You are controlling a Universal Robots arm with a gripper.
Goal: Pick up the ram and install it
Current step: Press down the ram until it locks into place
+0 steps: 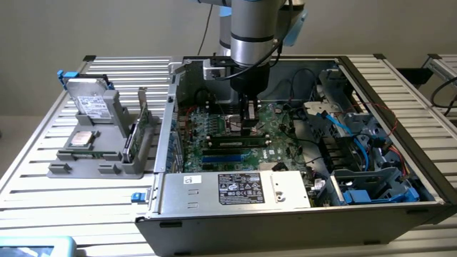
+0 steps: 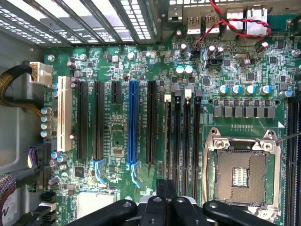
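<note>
Green board fills the floor of the open computer case (image 1: 286, 225) on the slatted desk (image 1: 107, 64), and in the exterior view my arm reaches straight down into it. The pincer (image 1: 250, 127) is pressed together, its tips at the top edge of the ram (image 1: 239, 143), which lies lengthwise in a memory slot just in front of them. Whether they touch it I can't tell. I judge that the pick-up is done and the seating is in hand. That calls for a straight, even push until both end clips latch, with no tilt. This view also gives me the surroundings: a grey holder (image 1: 93, 160) on the exterior view's left with a hard drive (image 1: 91, 101) and a larger green card (image 1: 139, 128) standing in it, and the power supply box (image 1: 236, 188) at the near wall. From the wrist view I get alignment instead. The closed pincer (image 2: 164, 207) sits in line with the outermost of the memory slots (image 2: 181, 141), between a blue slot (image 2: 133, 122) and the bare processor socket (image 2: 242, 174). Edge-on under the tips, I can't make out the stick itself.
</note>
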